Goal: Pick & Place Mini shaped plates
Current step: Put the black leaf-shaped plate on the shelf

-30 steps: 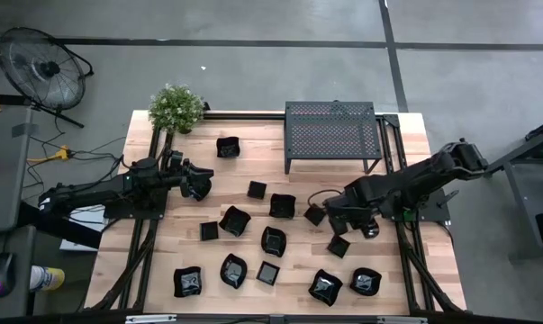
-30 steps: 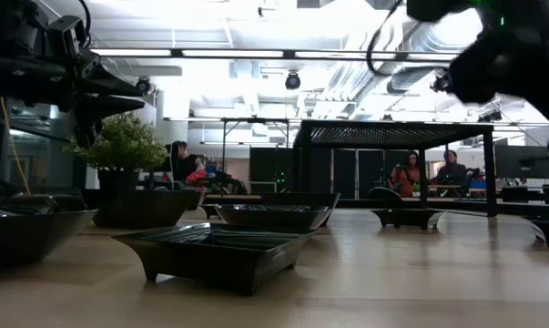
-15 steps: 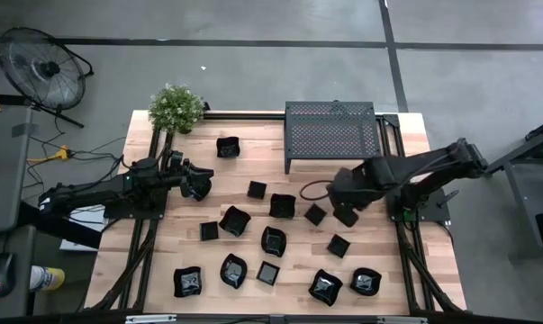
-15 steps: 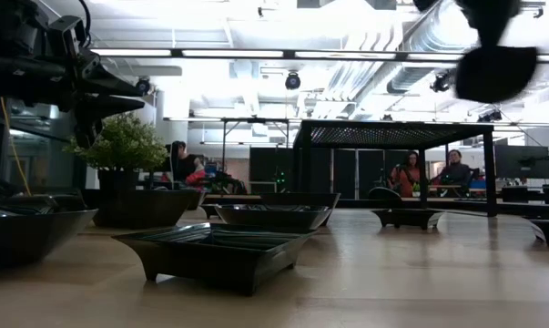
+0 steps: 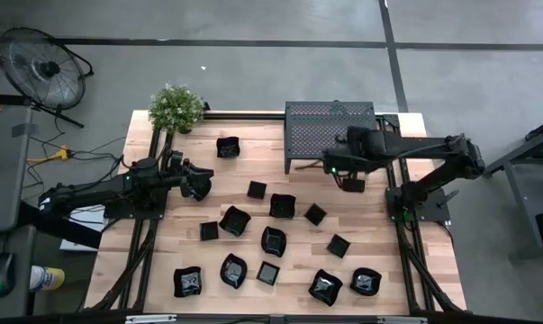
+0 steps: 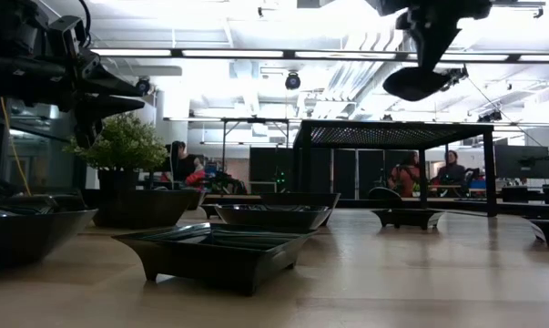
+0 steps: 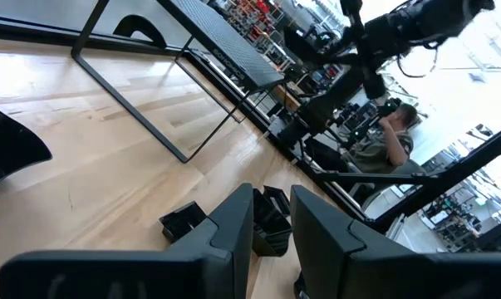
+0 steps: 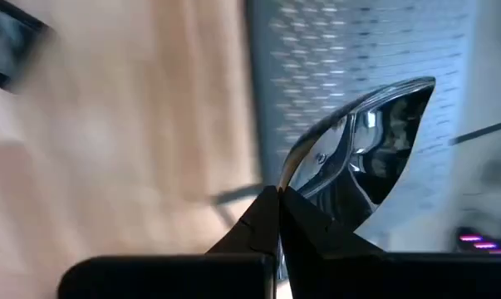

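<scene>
Right wrist view: your right gripper (image 8: 277,199) is pinched tight on the rim of one mini plate (image 8: 362,154), fingers closed on a thin edge, the dish sticking out past the tips. High view puts that gripper (image 5: 350,183) just in front of the rack (image 5: 331,133), at its front edge, above the worktop (image 5: 406,270). In the low view the plate (image 6: 421,82) hangs tilted, well clear of the surface and higher than the rack top (image 6: 392,134).

Handling, my read: glossy and stiff, probably light, likely brittle. An edge pinch on a slick rim can pivot or slip, so keep wrist moves slow and set it down flat, don't drop it.

Left gripper (image 5: 199,186) waits over the left side of the worktop, fingers (image 7: 233,224) narrowly apart, nothing between them. A square plate (image 7: 184,223) lies on the wood just beyond its tips.

The other plates (image 5: 234,220) are scattered across the middle and near side of the worktop, well apart from the right gripper. One plate (image 5: 228,147) sits alone near the plant (image 5: 176,108).
</scene>
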